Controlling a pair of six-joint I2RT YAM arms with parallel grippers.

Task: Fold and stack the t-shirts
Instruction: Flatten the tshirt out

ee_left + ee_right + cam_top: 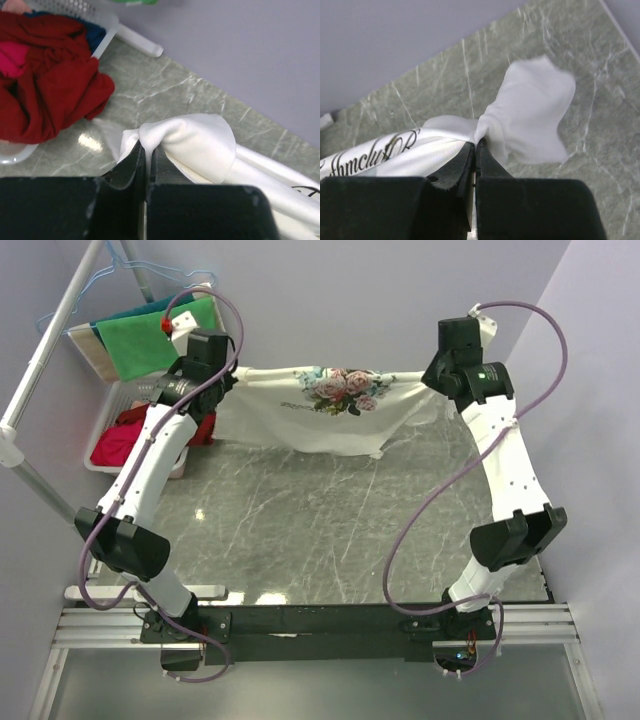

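A grey marble table [330, 530] carries a white slotted basket [120, 392] at its far left corner. The basket is heaped with red cloth [118, 442] that spills over its rim onto the table. Beyond it hang a green cloth [150, 340] and, behind that, a teal cloth [128, 316]. A white pole [52, 338] slants past the left edge.
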